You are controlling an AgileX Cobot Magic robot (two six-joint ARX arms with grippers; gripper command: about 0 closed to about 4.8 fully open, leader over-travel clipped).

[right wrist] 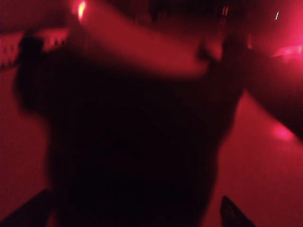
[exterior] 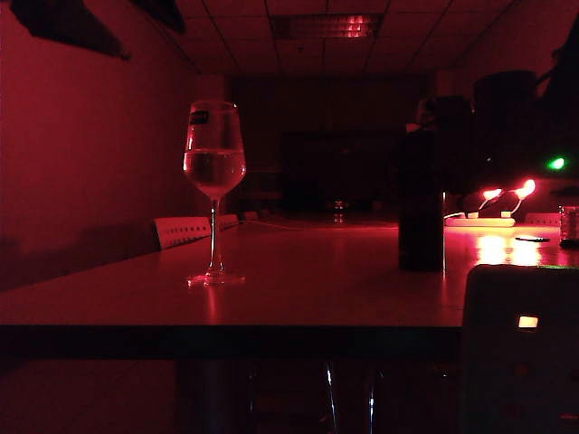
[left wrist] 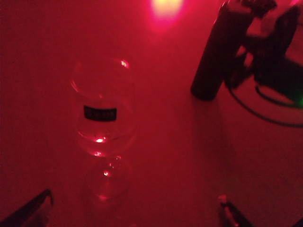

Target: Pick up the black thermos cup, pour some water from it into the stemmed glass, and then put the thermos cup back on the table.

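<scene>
Two grippers: the right gripper (right wrist: 135,208) seems spread around the upright black thermos cup (exterior: 422,203) at three o'clock on the table (exterior: 317,289); left gripper (left wrist: 135,208), open, above the stemmed glass (exterior: 214,181).

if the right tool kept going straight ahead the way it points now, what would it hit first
The thermos, most likely. It fills the right wrist view directly ahead of the right tool, whose fingers stand spread to either side of it. The picture is dark and blurred, so whether they already touch is unclear.
</scene>
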